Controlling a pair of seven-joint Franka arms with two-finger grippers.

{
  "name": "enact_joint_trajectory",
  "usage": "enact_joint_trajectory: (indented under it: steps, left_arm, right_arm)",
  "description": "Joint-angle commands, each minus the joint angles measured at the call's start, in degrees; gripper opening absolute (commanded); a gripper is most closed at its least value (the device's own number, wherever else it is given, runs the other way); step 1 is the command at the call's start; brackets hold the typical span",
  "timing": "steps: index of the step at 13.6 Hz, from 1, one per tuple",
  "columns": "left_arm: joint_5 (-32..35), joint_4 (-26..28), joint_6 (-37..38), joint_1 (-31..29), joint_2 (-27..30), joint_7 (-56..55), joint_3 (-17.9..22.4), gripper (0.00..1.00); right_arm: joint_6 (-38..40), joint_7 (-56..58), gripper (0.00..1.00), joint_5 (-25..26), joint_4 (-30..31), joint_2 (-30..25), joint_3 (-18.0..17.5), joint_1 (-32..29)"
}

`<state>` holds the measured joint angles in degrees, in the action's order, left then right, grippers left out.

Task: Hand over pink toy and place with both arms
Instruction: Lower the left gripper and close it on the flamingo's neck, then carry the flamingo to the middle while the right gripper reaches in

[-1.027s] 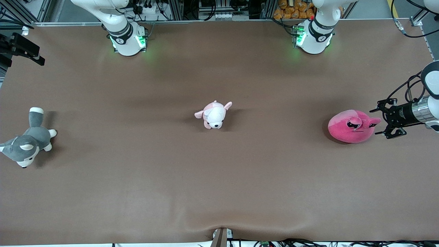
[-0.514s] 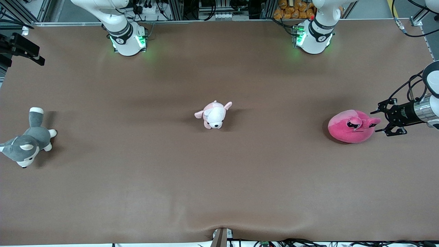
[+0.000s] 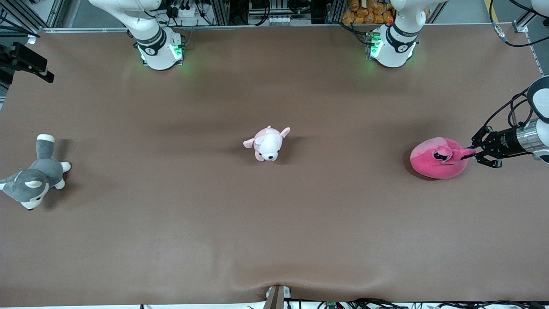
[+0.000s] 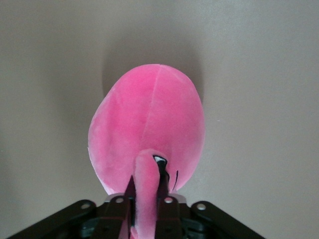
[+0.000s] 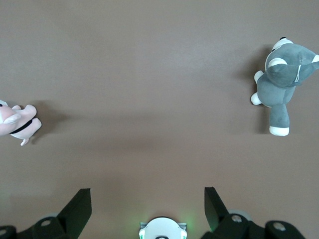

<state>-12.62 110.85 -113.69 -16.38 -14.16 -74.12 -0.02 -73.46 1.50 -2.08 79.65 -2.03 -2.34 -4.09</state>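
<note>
Left gripper [image 3: 475, 156]: your fingers are pinched onto the pink toy's snout, over the table [image 3: 274, 240] at the left arm's end.
Pink toy [image 3: 435, 159]: it rests on the table straight ahead of that gripper, round body trailing away from the fingertips; the wrist view shows the snout [image 4: 144, 194] squeezed thin between the two fingers.
Handling: judge it light, soft and squashy. The plush gives under the pads, so the body will likely sag and swing from the snout once lifted.
Hold: the snout is a narrow tab; leave the round body free for the other arm to take.
Right gripper [image 5: 148, 206]: spread wide and held high over the table, waiting, with the husky plush [image 5: 281, 84] and puppy plush [image 5: 17, 123] below it.
</note>
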Motion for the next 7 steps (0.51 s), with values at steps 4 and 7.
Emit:
enact_joint_trajectory:
  steps: [4,7]
  left_arm:
    - [-1.2,-0.1,-0.7,-0.1,0.5,0.5,-0.6,0.00]
    - [-1.3,-2.4,0.7,0.1,0.9,-2.2,-1.5,0.00]
  right_arm:
    - [0.4,1.1,1.00,0.1,-1.4,3.0,-0.8,-1.4]
    - [0.2,1.1,1.00,0.4,-1.3,3.8,-0.7,-1.7]
